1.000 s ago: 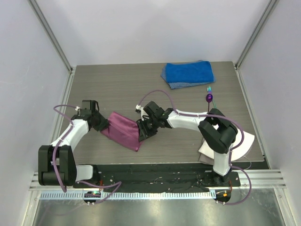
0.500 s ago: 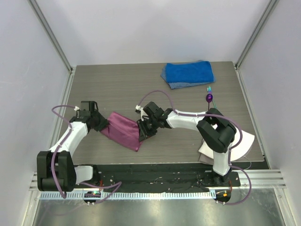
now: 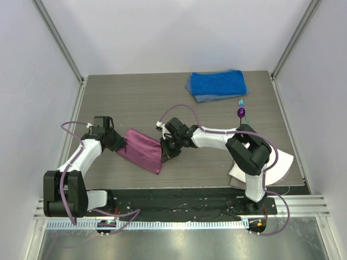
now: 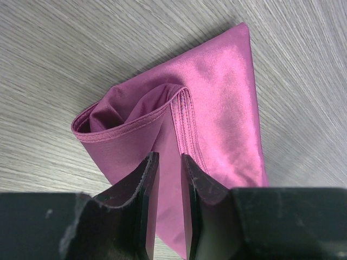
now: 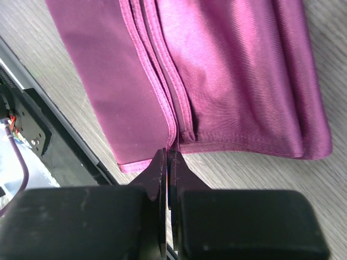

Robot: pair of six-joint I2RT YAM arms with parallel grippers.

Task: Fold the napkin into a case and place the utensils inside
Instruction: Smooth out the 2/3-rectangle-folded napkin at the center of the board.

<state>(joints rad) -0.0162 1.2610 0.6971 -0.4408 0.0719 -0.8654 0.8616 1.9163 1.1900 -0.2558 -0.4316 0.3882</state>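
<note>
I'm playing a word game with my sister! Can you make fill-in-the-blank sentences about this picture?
The towel at the far edge is ____. The spoon lies on the ____, outside the napkin. The right tool is ____ on the napkin's hem.
Missing words: blue; table; shut.

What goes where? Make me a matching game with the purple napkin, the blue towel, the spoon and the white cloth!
Things:
1. napkin
2. blue towel
3. spoon
4. white cloth

Places on the table:
a. folded at the far edge
b. near right corner
c. right side, just nearer than the teal fork
d. left of the middle

Pairs: 1-d, 2-a, 3-c, 4-b
</note>
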